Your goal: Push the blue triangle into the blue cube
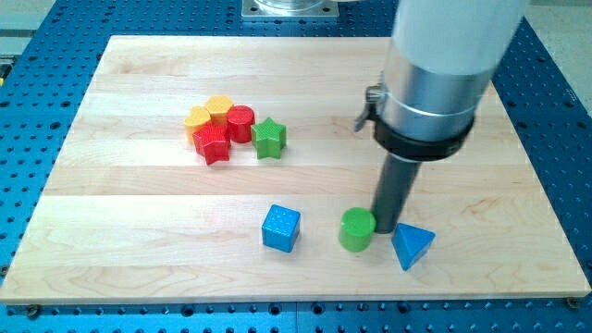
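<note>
Blue triangle (413, 245) lies near the view's bottom edge of the wooden board (111, 240), towards the right. Between it and the blue cube (281, 228), which sits to its left along the same row, stands a green cylinder (356, 229), so the straight path is blocked. My tip (386, 225) comes down in the narrow gap between the green cylinder and the blue triangle, just beside both; contact with either cannot be made out. No fingers exist on this rod, so nothing is gripped. Well apart, towards the view's upper left, clusters a yellow block (219, 107), an orange block (198, 118), a red cylinder (240, 122), a red star (212, 142) and a green star (269, 137). The approach step seems in hand; next, the tip likely needs to get round to the triangle's right side and push leftward, steering past the cylinder.
</note>
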Robot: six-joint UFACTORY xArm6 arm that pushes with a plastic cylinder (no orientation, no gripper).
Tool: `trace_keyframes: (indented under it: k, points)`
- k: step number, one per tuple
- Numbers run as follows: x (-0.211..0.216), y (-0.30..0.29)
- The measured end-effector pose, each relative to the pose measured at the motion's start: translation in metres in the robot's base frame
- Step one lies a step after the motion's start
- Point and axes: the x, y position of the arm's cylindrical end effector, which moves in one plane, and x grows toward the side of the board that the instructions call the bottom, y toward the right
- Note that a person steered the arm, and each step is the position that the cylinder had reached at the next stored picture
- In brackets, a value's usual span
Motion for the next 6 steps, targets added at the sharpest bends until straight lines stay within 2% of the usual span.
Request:
trace_keyframes:
  k: [1, 2, 3, 4, 5, 6]
  points:
    - [-0.006, 0.038]
    - [0.019, 0.120]
    - [0.041, 0.079]
    - [0.020, 0.020]
    - [0.026, 0.010]
    - [0.043, 0.064]
